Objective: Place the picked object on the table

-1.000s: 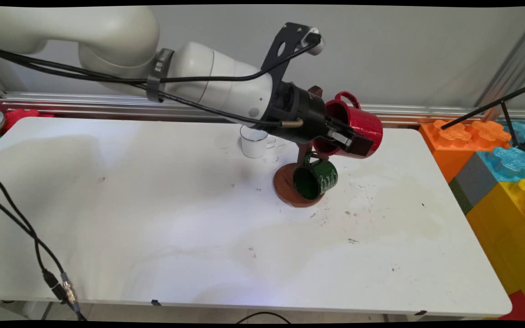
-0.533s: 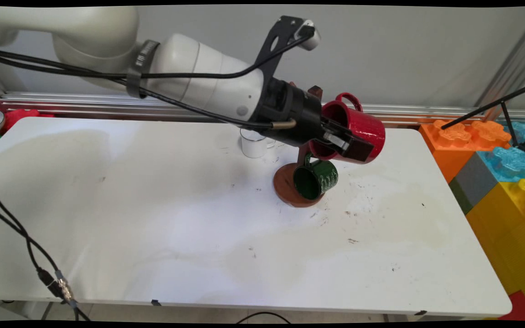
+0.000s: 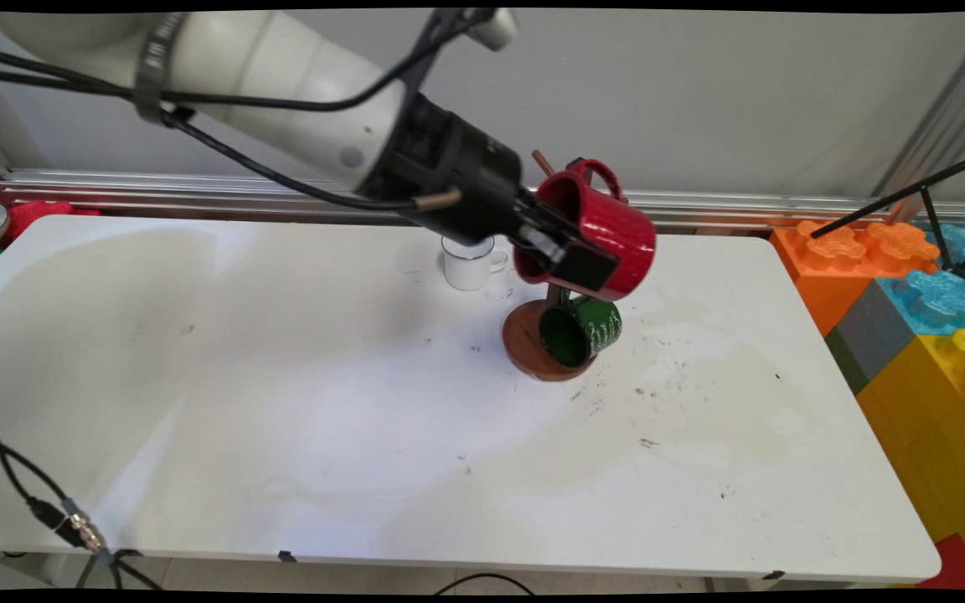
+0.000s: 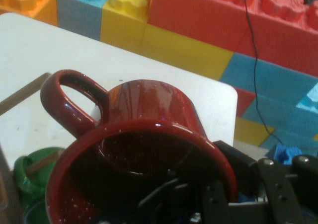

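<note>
Since a second ago the arm has swung up and to the left, carrying the red mug with it. The mug hung to the right of the rack's post then; now it sits higher, in front of the post's upper part.

Going left to right across the table (image 3: 281, 377): a small white cup (image 3: 467, 264) stands upright near the far edge, just left of the rack and clear of the arm. Next comes the gripper (image 3: 562, 251), reaching in from the upper left. It is clamped on the wall of the red mug (image 3: 608, 230), one finger inside the mouth and the other flat against the outside. The hand view shows the same pinch on the rim.

The mug is off the table, tipped on its side, mouth toward the arm and handle (image 3: 596, 172) uppermost. The handle lies close to a peg (image 3: 543, 161) at the rack's top. Whether the two touch or the handle is over the peg, I cannot tell.

Below the mug, the rack's round brown base (image 3: 524, 339) rests on the table, and a green mug (image 3: 583, 331) hangs low on the post, mouth toward the camera. It is just under the red one and apart from it.

Past the table's right end are big coloured blocks (image 3: 910, 310).
</note>
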Controlling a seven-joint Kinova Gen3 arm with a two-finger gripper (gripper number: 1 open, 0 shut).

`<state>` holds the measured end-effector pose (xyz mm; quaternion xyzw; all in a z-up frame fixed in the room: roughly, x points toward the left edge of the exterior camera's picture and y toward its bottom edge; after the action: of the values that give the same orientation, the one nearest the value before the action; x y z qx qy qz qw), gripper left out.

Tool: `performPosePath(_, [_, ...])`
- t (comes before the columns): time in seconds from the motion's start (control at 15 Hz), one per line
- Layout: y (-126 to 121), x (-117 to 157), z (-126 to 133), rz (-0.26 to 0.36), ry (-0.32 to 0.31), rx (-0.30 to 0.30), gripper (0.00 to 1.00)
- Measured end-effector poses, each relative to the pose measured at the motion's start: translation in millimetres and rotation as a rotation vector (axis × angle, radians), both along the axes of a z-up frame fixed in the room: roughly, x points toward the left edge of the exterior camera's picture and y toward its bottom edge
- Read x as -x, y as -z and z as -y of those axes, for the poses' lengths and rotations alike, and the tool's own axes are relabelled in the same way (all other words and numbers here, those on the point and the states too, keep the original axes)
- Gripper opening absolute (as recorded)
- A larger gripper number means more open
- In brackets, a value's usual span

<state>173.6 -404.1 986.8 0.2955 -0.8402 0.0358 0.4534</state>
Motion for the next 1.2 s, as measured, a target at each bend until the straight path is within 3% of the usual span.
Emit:
performPosePath(0.4, [-21.2, -36.3, -10.0, 0.080, 0.077, 0.000, 0.00])
performPosePath(0.8, [-27.1, -81.8, -9.8, 0.271, 0.166, -0.001, 0.00])
performPosePath(1.2, [-2.7, -120.7, 10.3, 0.500, 0.249, 0.001, 0.00])
